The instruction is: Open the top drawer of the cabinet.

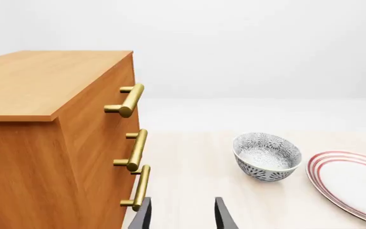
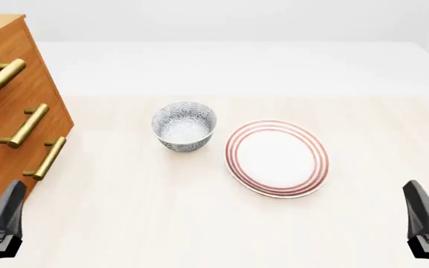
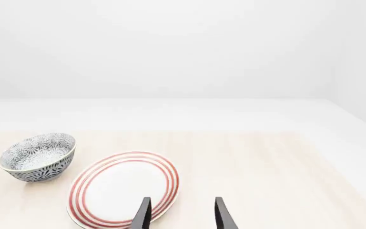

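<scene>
cabinet [image 2: 13, 111] cut off at front view's left edge | top drawer [image 1: 116, 90] flush, uppermost | left end effector [image 1: 181, 214] fingers apart, tips only | right end effector [image 3: 181, 214] apart near plate [image 3: 122, 188], away from cabinet

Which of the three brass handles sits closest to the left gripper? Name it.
The lowest handle, on the bottom drawer. In the left wrist view it ends just beside the left gripper, whereas the middle handle and top handle sit higher on the cabinet.
</scene>
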Robot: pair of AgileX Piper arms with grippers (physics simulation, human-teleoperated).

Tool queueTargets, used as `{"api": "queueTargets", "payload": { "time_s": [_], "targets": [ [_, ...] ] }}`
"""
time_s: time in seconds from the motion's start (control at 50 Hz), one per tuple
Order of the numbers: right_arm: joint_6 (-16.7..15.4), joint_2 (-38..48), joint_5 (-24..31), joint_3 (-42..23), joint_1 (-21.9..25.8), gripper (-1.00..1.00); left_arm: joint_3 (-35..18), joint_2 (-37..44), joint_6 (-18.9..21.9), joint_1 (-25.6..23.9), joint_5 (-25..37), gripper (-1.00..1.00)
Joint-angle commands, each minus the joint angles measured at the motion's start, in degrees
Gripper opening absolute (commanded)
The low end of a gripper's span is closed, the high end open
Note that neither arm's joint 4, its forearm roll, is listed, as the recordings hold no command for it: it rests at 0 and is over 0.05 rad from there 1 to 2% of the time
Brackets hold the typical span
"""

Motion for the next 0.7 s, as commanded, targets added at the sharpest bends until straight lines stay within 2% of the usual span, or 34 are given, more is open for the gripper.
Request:
{"api": "queueTargets", "payload": {
  "time_s": [0.02, 0.3, 0.32, 0.4, 0.42, 0.48, 0.54, 0.58, 0.7],
  "targets": [
    [-0.03, 0.31, -0.10, -0.16, -0.01, 1.00, -0.14, 0.26, -0.51, -0.07, -0.02, 1.00],
    [-0.01, 0.24, -0.05, -0.14, -0.02, 1.00, -0.82, -0.31, 1.08, -1.09, 1.23, 1.00],
    [-0.01, 0.24, -0.05, -0.14, -0.02, 1.00, -1.11, 0.17, 2.69, -1.31, 1.62, 1.00],
    [-0.01, 0.22, -0.04, -0.12, -0.03, 1.00, -2.47, 0.98, 3.66, -1.99, 2.15, 1.00],
    [-0.01, 0.22, -0.04, -0.12, -0.03, 1.00, -3.02, 3.85, 5.68, -1.77, 0.70, 1.00],
    [-0.01, 0.22, -0.04, -0.12, -0.03, 1.00, -3.64, 4.95, 6.66, -1.88, 0.37, 1.00],
    [0.00, 0.22, -0.05, -0.11, -0.03, 1.00, -3.98, 8.47, 9.49, -1.26, -1.08, 1.00],
    [0.00, 0.21, -0.04, -0.12, -0.04, 1.00, -4.51, 7.93, 9.43, -1.84, -0.32, 1.00],
    [0.01, 0.23, -0.04, -0.14, -0.04, 1.00, -6.34, 12.15, 15.15, -1.32, -1.02, 1.00]
  ]
}}
